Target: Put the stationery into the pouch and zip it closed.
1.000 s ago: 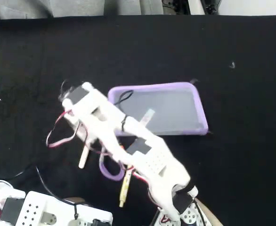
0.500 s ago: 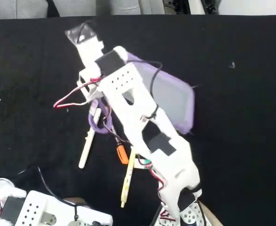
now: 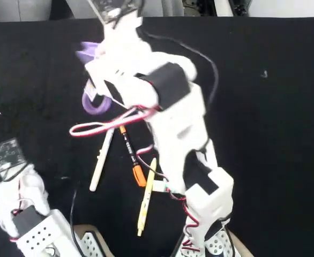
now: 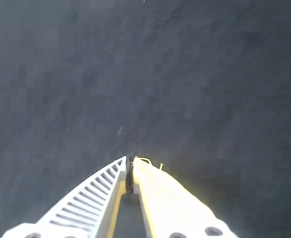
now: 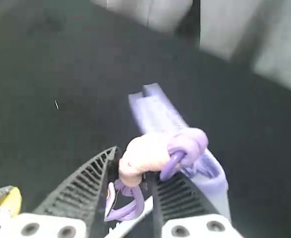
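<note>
My right gripper (image 5: 133, 161) is shut on the pink and purple pull tab (image 5: 150, 154) of the purple pouch (image 5: 171, 130), which hangs off the table beyond the fingers. In the high view the raised right arm (image 3: 167, 107) hides most of the pouch; a purple corner (image 3: 87, 52) and its strap loop (image 3: 94, 105) stick out at the far left. On the cloth lie a white pen (image 3: 101, 160), an orange marker (image 3: 133, 160) and a yellow pen (image 3: 146, 199). My left gripper (image 4: 130, 166) is shut and empty over bare cloth.
The left arm (image 3: 17, 198) stands at the near left corner. The black cloth (image 3: 275, 134) covers the table, with open room on the right. Red and white cables (image 3: 101, 127) hang from the right arm above the pens.
The right arm has lifted the pouch off the table and swung it up toward the far left, uncovering the pens. The left arm has moved further into view at the near left.
</note>
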Robot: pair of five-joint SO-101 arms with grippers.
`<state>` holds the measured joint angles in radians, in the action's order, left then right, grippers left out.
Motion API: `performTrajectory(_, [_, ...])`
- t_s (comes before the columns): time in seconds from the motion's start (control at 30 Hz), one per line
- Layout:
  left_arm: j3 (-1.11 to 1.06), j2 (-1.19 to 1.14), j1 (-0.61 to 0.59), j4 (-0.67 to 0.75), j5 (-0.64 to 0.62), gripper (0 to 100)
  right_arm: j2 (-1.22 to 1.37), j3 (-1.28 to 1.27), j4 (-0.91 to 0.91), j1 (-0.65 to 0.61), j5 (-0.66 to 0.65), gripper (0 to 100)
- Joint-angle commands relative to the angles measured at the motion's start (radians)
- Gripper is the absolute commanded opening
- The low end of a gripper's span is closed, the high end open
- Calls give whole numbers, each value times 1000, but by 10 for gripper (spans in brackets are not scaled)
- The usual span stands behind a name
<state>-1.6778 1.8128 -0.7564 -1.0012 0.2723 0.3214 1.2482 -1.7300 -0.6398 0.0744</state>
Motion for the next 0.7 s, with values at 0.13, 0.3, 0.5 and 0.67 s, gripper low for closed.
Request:
performTrajectory(0.13, [-18, 11, 176, 404, -5, 30, -73, 216, 117, 12, 0, 11])
performTrajectory(0.3, [-8, 11, 369, 548, -6, 30, -68, 217, 169, 32, -2, 11])
performTrajectory(0.5, [128, 11, 659, 559, -170, 30, -67, 216, 146, 78, -2, 11])
performTrajectory(0.67, [211, 11, 863, 565, -302, 30, -68, 222, 80, 138, 2, 11])
